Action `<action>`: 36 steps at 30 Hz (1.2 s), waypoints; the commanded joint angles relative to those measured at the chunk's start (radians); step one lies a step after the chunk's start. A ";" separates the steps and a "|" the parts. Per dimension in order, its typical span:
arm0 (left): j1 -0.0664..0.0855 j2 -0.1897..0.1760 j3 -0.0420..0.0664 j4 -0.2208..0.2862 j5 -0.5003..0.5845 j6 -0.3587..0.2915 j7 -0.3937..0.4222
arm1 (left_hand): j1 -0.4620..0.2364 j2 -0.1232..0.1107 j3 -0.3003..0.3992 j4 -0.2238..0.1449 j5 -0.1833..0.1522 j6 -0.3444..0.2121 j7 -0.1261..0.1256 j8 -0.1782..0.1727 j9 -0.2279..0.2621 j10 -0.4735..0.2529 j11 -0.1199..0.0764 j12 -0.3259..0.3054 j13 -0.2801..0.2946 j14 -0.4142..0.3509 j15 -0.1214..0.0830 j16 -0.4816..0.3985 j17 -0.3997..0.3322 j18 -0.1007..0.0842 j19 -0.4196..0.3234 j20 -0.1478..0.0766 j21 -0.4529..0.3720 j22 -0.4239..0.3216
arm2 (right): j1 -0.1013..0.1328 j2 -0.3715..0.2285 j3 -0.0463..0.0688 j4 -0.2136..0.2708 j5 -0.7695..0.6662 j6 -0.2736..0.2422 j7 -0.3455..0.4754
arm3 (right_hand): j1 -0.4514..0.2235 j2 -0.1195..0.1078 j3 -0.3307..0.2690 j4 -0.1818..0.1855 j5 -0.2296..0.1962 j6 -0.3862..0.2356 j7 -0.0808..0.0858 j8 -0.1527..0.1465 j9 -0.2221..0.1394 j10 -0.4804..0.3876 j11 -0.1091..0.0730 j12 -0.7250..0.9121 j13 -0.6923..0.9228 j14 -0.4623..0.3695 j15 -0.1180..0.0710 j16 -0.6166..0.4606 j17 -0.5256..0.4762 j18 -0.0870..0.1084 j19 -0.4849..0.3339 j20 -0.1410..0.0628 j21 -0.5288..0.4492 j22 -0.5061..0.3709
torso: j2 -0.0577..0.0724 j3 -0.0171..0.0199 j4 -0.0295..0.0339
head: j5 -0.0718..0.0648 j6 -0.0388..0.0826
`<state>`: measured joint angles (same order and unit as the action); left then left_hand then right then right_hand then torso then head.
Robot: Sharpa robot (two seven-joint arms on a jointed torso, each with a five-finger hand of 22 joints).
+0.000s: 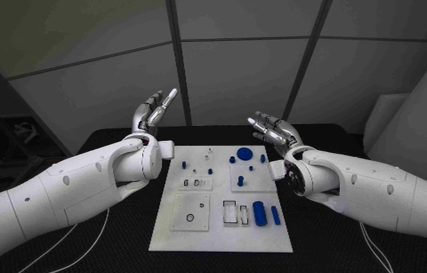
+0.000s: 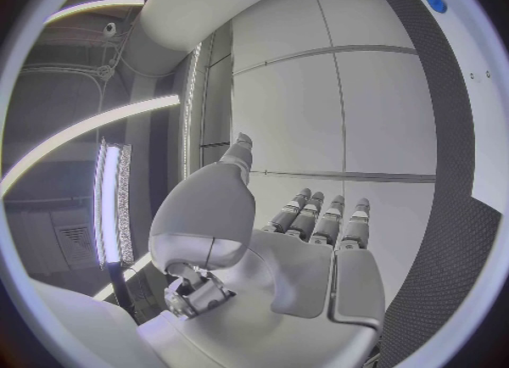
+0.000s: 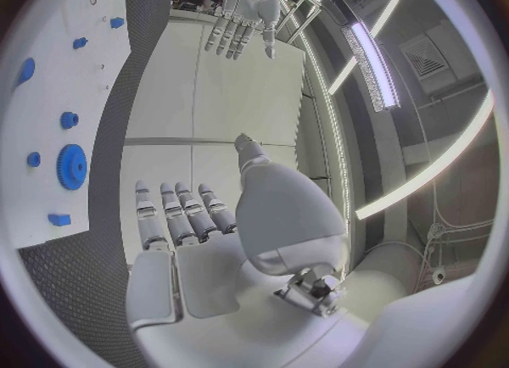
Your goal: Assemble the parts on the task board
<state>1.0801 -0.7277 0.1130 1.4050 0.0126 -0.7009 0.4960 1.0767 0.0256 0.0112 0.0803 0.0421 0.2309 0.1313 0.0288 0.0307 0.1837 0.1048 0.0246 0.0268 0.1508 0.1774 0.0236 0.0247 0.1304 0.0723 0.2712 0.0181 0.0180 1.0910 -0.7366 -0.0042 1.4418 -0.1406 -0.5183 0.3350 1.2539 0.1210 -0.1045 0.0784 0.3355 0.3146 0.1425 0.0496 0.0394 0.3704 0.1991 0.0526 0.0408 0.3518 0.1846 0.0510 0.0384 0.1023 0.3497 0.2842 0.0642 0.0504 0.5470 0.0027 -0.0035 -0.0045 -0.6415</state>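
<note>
A: In the head view, where do the parts lie?

B: On the board (image 1: pixel 178 239), mid-table (image 1: pixel 107 138). The large blue peg (image 1: pixel 259 213) lies lengthwise toward the robot, on the right robot hand's (image 1: pixel 274 131) side; the gear (image 1: pixel 243 154) sits at the far edge. Both hands hover raised beside the board's far end.

A: Left wrist view?

B: The left robot hand (image 2: pixel 308 232) is spread and empty, facing the wall.

A: Right wrist view?

B: Fingers apart too, nothing held; the gear (image 3: pixel 71 166) lies beside it.
</note>
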 commanded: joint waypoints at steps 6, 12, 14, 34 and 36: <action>0.001 -0.039 -0.002 0.000 -0.015 0.069 -0.009 | 0.071 0.002 0.002 -0.013 0.003 0.235 0.078 0.057 0.031 0.336 0.103 0.079 0.038 0.426 0.040 0.122 0.057 0.018 0.301 0.025 0.127 0.070 | 0.029 -0.011 0.000 -0.040 -0.545 0.013 -0.086 | 0.229 -0.020 0.100 -0.156 -0.088 0.578 0.061 0.103 0.036 0.630 -0.032 0.096 0.020 0.646 -0.043 0.122 0.034 0.083 0.470 -0.020 0.164 0.059 | 0.027 -0.0011 -0.0052 | -0.004 -0.019; 0.001 -0.071 -0.003 0.032 -0.031 0.079 -0.016 | 0.123 0.003 -0.002 -0.046 0.006 0.514 0.086 0.120 0.058 0.631 0.114 0.146 0.053 0.686 0.006 0.197 0.083 0.045 0.588 0.018 0.260 0.126 | 0.056 -0.007 0.001 -0.056 -0.789 0.014 -0.119 | 0.230 -0.050 0.171 -0.175 -0.092 0.657 0.043 0.089 0.028 0.736 -0.063 0.063 0.021 0.774 -0.084 0.125 0.044 0.083 0.581 -0.074 0.234 0.084 | 0.041 -0.0014 0.0011 | -0.006 -0.020; 0.000 -0.081 -0.003 0.043 -0.035 0.081 -0.018 | 0.137 0.006 -0.004 -0.055 0.006 0.581 0.091 0.133 0.062 0.675 0.099 0.153 0.051 0.735 -0.009 0.210 0.091 0.051 0.644 0.011 0.288 0.137 | 0.066 -0.004 0.001 -0.062 -0.837 0.016 -0.128 | 0.224 -0.061 0.189 -0.176 -0.093 0.673 0.040 0.083 0.028 0.759 -0.069 0.053 0.021 0.804 -0.095 0.124 0.049 0.082 0.606 -0.087 0.259 0.096 | 0.047 -0.0022 0.0030 | -0.007 -0.018; -0.016 -0.180 -0.004 0.240 -0.066 0.114 -0.047 | 0.181 0.015 -0.037 -0.091 0.006 0.667 0.081 0.121 0.041 0.786 0.067 0.125 0.040 0.856 -0.048 0.210 0.122 0.053 0.814 -0.035 0.381 0.171 | 0.133 0.025 0.001 -0.060 -1.389 0.244 -0.417 | 0.136 -0.200 0.361 -0.138 -0.081 0.731 0.006 0.015 0.028 0.781 -0.113 0.012 0.025 1.155 -0.187 0.461 0.350 0.082 0.768 -0.195 0.745 0.387 | 0.139 -0.0155 0.0418 | -0.044 0.015; -0.017 -0.184 -0.004 0.253 -0.067 0.115 -0.047 | 0.182 0.015 -0.038 -0.092 0.006 0.668 0.080 0.119 0.041 0.787 0.067 0.123 0.039 0.855 -0.048 0.207 0.123 0.053 0.818 -0.035 0.384 0.172 | 0.135 0.028 0.001 -0.057 -1.429 0.266 -0.443 | 0.130 -0.216 0.383 -0.127 -0.081 0.729 0.006 0.016 0.029 0.772 -0.114 0.012 0.025 1.149 -0.186 0.529 0.400 0.079 0.770 -0.194 0.792 0.425 | 0.147 -0.0166 0.0445 | -0.047 0.020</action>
<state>1.0626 -0.9093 0.1086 1.6470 -0.0365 -0.6079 0.4534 1.2533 0.0396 -0.0234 -0.0100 0.0459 0.8936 0.2106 0.1511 0.0728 0.9638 0.1699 0.1529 0.0676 1.0045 0.1303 0.2350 0.1459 0.1465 0.8830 0.2342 0.3972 0.1890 1.2218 -0.7106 -0.0034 1.3805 -1.4119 -0.3357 -0.0134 1.4118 -0.0410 0.2059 -0.0780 0.2527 1.0359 0.1575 0.0802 0.0682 1.1786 0.0871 0.0691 0.0630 1.4596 0.0077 0.3914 0.2877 0.1636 1.0963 0.1003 0.6985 0.3693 0.6736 -0.0107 0.0330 -0.0477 -0.6266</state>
